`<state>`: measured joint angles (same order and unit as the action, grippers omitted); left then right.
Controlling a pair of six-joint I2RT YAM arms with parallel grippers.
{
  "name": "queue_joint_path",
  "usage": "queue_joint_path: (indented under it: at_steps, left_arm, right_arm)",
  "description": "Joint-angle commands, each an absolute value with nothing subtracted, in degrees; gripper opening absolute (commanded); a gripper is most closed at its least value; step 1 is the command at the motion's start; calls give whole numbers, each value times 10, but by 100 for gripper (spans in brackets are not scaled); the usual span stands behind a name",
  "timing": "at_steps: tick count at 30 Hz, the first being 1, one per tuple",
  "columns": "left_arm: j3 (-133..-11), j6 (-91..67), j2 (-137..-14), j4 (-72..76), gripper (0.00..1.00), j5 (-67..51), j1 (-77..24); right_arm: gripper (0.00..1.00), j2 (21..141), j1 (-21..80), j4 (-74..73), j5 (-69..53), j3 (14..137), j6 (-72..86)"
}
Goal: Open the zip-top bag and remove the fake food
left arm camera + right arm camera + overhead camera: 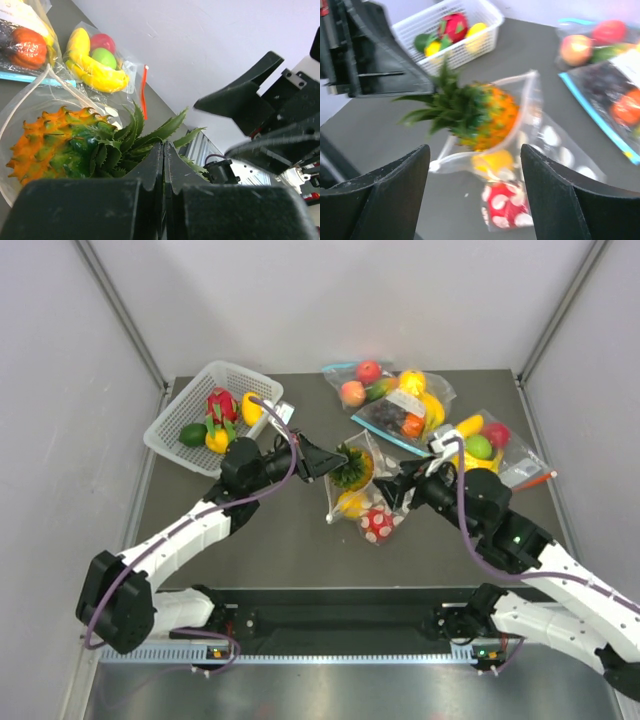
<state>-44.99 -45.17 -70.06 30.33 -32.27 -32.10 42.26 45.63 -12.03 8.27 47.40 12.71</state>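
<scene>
Dark grey table fills the space between pale walls, with both arms reaching in from the near edge. The dotted zip-top bag hangs above the middle of the table, its mouth open toward the far left. The pineapple sits at that mouth, its body half inside the clear plastic and its green crown pointing left, out of the bag. Further in lie the yellow fruit and, nearest, the red piece, both behind the dotted film.

The left gripper comes in from the left and meets the crown. In its own wrist view its fingers are pressed flat together with the leaves springing up right at their tips, so it pinches the crown.

The right gripper hangs just beside the right side of the bag with its jaws spread wide. Its wrist view shows nothing between them, only the bag and fruit below. Whether a finger touches the plastic I cannot tell.

A white basket with a dragon fruit stands at the far left. Three undotted bags of fruit lie at the far right, two with blue strips and one with an orange strip.
</scene>
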Motion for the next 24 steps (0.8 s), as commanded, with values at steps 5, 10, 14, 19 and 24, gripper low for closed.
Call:
queue_joint_path:
  at_steps: [5, 10, 14, 19, 24]
  left_arm:
    - [-510, -415, -658, 262, 0, -300, -329]
    - [-513, -379, -634, 208, 0, -285, -328]
    - [-506, -381, -637, 213, 0, -297, -329]
    - [-499, -383, -643, 221, 0, -301, -329]
    - [-510, -367, -635, 196, 0, -286, -325]
  right_arm:
    - [73, 484, 520, -67, 129, 514, 94]
    - [73, 480, 520, -89, 172, 503, 99]
    - [73, 485, 521, -90, 215, 471, 121]
    - [74, 511, 512, -76, 217, 422, 146]
    - [74, 551, 495, -61, 207, 402, 168]
